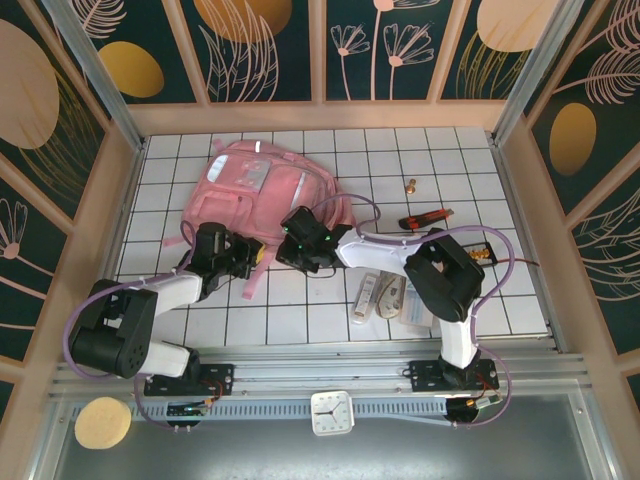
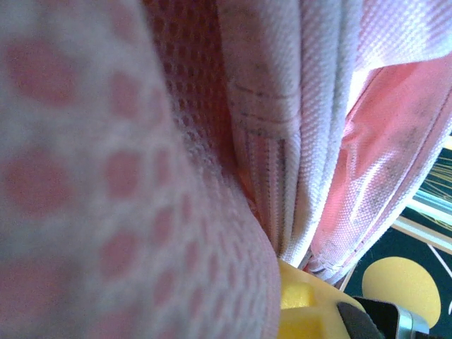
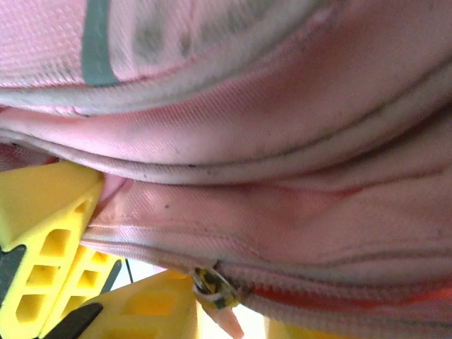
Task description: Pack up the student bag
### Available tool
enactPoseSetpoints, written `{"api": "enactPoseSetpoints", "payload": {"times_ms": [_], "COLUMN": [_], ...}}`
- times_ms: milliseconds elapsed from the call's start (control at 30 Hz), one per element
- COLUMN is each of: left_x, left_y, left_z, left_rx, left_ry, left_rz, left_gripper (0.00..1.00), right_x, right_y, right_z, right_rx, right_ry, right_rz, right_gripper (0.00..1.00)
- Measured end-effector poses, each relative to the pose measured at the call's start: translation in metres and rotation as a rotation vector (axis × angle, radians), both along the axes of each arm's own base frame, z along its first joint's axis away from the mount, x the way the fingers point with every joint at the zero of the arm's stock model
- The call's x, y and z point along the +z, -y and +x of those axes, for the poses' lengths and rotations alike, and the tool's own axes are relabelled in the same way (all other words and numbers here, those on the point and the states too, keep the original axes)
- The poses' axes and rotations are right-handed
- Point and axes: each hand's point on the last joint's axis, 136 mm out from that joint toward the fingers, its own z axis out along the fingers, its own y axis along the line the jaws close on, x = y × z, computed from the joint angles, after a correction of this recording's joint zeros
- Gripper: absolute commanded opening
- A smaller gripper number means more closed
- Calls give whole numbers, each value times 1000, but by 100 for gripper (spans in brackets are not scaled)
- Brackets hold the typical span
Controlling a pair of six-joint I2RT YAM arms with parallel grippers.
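Tiled table (image 1: 300, 322); student bag (image 1: 250, 185), cutter (image 1: 426, 217)

No readable text or numbers.
The dial of the white clock (image 1: 331, 412) at the near edge is too small to read, and the pale front pocket (image 1: 247, 177) of the student bag (image 1: 290, 195) shows no legible lettering.

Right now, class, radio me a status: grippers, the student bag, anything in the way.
Left gripper shut on student bag fabric. Right gripper at zip pull, grip unclear. Pouch, cutter lie apart.
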Motion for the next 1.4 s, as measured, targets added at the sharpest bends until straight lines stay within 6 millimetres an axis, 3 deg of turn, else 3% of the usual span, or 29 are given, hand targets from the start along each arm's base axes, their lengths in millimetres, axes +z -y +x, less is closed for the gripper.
{"api": "enactPoseSetpoints", "payload": {"times_ms": [167,267,500,767,1000,1300,1400], "left_x": [0,0,2,11,13,31,27], "left_y": [1,1,2,9,9,-9,-26], "left_z": [0,0,1,4,-11,-19,-18], "left_rx": [-1,0,-5,-83,-195,-284,-265], "left_ry": [0,0,1,32,53,123,102], "left_rz": [-1,0,3,66,119,135,157], "left_gripper": [0,0,0,0,0,0,0], "right_x": [3,4,7,13,8,32,27], "right_y": [-2,-3,-1,15,26,30,52], "right_z": [4,5,4,-5,-19,-21,-17], "right_rx": [-5,-3,13,118,266,425,436], "right_ry": [12,15,10,-40,-29,67,50], "right_rz": [15,22,-1,-106,-175,-152,-192], "right_gripper": [13,0,0,0,0,0,0]}}
